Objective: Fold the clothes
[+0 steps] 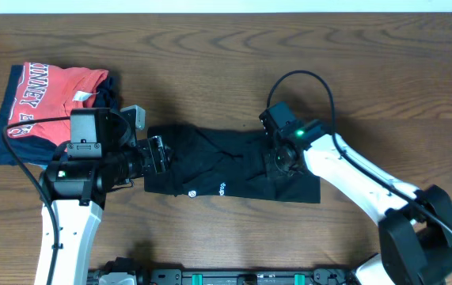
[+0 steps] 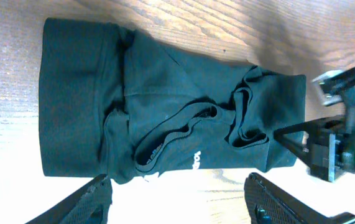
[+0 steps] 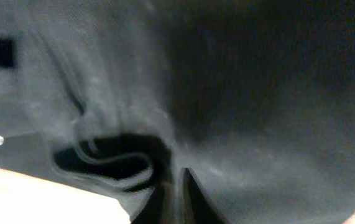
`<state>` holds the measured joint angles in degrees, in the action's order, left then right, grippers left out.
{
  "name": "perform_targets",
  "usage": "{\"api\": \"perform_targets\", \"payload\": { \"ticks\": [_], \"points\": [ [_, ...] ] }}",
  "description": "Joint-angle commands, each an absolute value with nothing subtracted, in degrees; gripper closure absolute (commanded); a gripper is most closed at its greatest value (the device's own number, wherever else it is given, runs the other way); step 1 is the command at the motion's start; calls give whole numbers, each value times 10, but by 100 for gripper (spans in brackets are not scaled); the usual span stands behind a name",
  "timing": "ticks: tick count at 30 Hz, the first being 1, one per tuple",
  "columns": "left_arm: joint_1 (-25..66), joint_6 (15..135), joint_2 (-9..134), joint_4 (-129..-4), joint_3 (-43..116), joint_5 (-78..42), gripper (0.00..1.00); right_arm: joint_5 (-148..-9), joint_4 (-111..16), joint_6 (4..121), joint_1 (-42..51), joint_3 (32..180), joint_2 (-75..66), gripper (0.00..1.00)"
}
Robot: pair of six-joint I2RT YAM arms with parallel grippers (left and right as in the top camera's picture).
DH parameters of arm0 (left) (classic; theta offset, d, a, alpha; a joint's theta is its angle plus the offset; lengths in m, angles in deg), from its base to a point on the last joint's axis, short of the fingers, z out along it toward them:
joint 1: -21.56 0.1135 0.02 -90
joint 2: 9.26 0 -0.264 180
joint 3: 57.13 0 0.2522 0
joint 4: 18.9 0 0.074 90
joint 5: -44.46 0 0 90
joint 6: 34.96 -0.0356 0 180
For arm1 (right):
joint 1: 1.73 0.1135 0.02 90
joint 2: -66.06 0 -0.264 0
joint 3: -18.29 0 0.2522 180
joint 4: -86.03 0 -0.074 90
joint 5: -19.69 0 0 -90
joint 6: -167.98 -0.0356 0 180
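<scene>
Though R fingers (image 3: pixel 191 199) are shut, they're empty above the black tee (image 1: pixel 210 162)

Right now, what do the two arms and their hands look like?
Both arms have white links and black joint housings. The left arm carries a black cable; the right arm has a looped black cable and a green light. The left hand and right hand are black.

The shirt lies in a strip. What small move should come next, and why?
Probably lift the right hand a little and move it empty toward the left hand and open it. The right hand looks shut and empty above the right end of the black T-shirt, which lies as a long strip, while the left hand hangs open at the other end.
</scene>
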<state>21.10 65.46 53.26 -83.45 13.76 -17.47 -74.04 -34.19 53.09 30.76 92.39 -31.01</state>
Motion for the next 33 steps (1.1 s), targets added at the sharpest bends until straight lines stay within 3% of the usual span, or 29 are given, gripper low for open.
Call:
{"api": "perform_targets", "payload": {
  "ticks": [1,6,9,11,16,20,21,25,29,30,32,33],
  "points": [
    [214,645,532,-836,146,-179,30,-840,-366,554,314,893,-325,99],
    [214,645,532,-833,146,-179,31,-1164,-395,826,339,903,-317,99],
    [214,645,532,-829,146,-179,31,-1124,-406,814,334,917,-299,99],
    [214,645,532,-829,146,-179,31,-1061,-428,769,320,921,-287,89],
    [214,645,532,-829,146,-179,30,-883,-480,622,280,921,-280,48],
    [214,645,532,-829,146,-179,30,-849,-507,597,275,920,-294,25],
    [214,645,532,-829,146,-179,30,-852,-519,597,279,920,-301,24],
    [214,645,532,-829,146,-179,30,-846,-545,583,299,920,-329,28],
    [214,645,532,-830,146,-179,30,-779,-556,512,318,920,-359,40],
    [214,645,532,-830,146,-179,30,-763,-559,489,322,920,-367,46],
    [214,645,532,-830,146,-179,30,-759,-571,463,324,921,-379,72],
    [214,645,532,-830,146,-179,31,-763,-579,455,324,921,-380,90]
  ]
}}
